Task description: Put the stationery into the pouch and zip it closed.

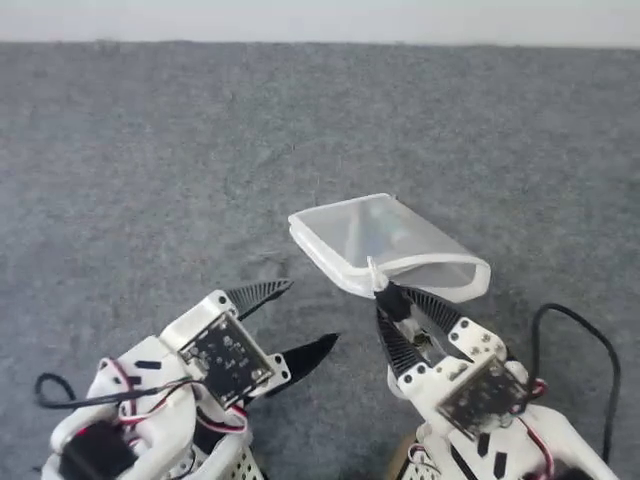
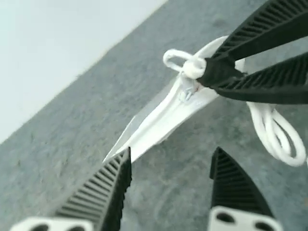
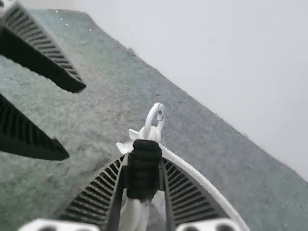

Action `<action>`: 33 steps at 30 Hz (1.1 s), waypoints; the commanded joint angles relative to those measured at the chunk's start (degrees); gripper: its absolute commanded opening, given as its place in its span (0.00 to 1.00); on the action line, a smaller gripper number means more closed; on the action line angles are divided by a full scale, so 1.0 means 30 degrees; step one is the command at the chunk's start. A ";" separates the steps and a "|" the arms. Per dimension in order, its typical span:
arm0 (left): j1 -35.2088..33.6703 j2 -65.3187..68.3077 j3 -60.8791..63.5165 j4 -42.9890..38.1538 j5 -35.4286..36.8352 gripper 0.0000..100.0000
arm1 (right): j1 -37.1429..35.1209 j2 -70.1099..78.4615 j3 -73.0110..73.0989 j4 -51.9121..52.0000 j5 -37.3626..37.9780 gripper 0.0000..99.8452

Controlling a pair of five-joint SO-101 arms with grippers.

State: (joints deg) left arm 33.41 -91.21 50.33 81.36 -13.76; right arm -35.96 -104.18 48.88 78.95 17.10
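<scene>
A translucent white pouch [image 1: 385, 240] hangs in the air above the grey carpet, with dim shapes of stationery [image 1: 377, 236] showing through its side. My right gripper [image 1: 385, 292] is shut on the pouch's white zipper pull [image 3: 155, 115] at the near edge; the left wrist view shows those fingers pinching the pull [image 2: 192, 67], with a white cord loop [image 2: 274, 130] hanging below. My left gripper [image 1: 312, 312] stands open just to the left of the pouch, a little short of its rim [image 2: 159, 120], holding nothing.
Grey carpet [image 1: 150, 160] covers the table up to a pale wall at the far edge. A black cable [image 1: 585, 335] loops beside the right arm, and another black cable [image 1: 45, 390] lies by the left arm.
</scene>
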 commanded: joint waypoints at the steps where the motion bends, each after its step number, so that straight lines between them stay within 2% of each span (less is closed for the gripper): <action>1: 0.0176 -0.1407 0.0982 -0.1788 -0.0205 0.25 | 0.0220 -0.0015 -0.2198 0.0747 -0.1114 0.01; 10: 0.0176 -0.3546 0.2623 -0.2755 -0.0205 0.25 | 0.0044 -0.0015 -0.2637 0.1128 -0.1289 0.01; 16: 0.0205 -0.3516 0.2652 -0.2637 -0.1114 0.25 | -0.2388 -0.0015 -0.2608 0.1480 -0.1260 0.01; 26: 0.0205 -0.3516 0.2681 -0.2256 -0.1231 0.25 | -0.2945 -0.0015 -0.2608 0.1451 -0.1260 0.01; 30: 0.1436 -0.3516 0.2623 -0.1407 -0.1495 0.28 | -0.4352 -0.0015 -0.1963 0.1275 -0.1231 0.01; 33: 0.1817 -0.3516 0.2711 -0.1319 -0.1524 0.28 | -0.4469 -0.0015 -0.1407 0.0718 -0.1231 0.01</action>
State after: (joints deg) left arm 37.89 -101.58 58.51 77.14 -17.63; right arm -48.35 -104.18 44.57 83.25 13.76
